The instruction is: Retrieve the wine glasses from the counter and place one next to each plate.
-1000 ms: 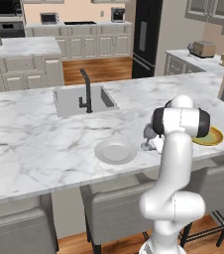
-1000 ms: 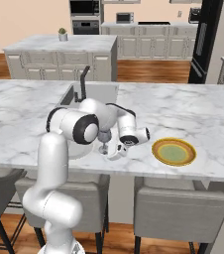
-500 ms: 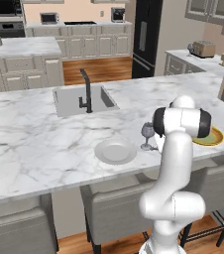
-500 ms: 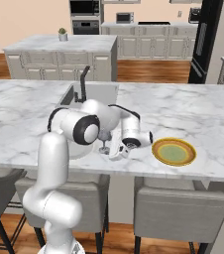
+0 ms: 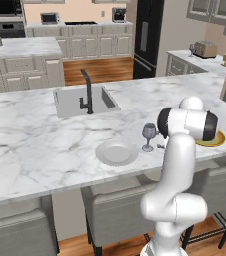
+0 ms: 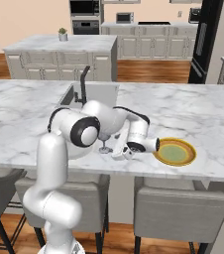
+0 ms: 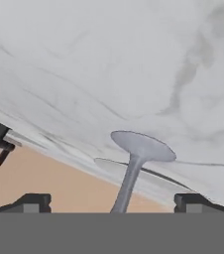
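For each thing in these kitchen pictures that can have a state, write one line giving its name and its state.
wine glass: upright on the island, beside the white plate, not gripped
white plate: flat, nothing on it
yellow-rimmed plate: flat, nothing on it
gripper: open, low by the glass's foot
faucet: no water running

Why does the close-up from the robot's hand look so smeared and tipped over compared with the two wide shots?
Hand view: the camera sits close and rolled, so the wine glass stem and foot look soft-edged and tilted, the marble island blurry. Left base view: even, flat light, the glass crisp beside the white plate. Right base view: similarly even, with no strong glare on the yellow-rimmed plate.
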Available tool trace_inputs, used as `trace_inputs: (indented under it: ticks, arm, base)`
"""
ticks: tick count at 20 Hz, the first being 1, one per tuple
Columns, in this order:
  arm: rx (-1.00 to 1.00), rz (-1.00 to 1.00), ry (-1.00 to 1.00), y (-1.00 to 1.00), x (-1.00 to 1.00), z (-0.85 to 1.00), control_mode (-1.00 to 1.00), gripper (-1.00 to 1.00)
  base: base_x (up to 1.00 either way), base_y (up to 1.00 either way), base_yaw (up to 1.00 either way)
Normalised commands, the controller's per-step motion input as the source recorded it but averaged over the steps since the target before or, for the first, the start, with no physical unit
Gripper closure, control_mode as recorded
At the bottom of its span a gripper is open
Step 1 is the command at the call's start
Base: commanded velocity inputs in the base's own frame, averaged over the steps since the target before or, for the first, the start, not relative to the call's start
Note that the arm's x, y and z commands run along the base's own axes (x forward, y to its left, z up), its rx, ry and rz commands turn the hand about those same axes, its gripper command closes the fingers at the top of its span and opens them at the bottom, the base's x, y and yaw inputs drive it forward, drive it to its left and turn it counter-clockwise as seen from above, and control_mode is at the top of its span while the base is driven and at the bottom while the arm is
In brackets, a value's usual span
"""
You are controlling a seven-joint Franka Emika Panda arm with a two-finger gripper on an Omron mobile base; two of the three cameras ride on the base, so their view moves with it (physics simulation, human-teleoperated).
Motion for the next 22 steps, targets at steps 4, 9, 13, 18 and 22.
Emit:
trace_inputs:
  ticks: [4,9,13,18,22]
  arm:
    - [0.10,-0.12,-0.02,0.00,-0.54,0.51,-1.00,-1.00]
    - [0.09,-0.04,0.00,0.00,-0.47,0.84,-1.00,-1.00]
    - [0.09,0.00,0.00,0.00,-0.66,1.00,-1.00,-1.00]
    - [0.08,-0.01,0.00,0.00,-0.98,1.00,-1.00,-1.00]
    - [0.05,-0.01,0.00,0.06,-1.00,0.94,-1.00,-1.00]
  base:
    - [0.00,0.00,0.00]
    - [0.00,0.00,0.00]
    - [0.00,0.00,0.00]
    - [0.00,0.00,0.00]
    - [0.00,0.00,0.00]
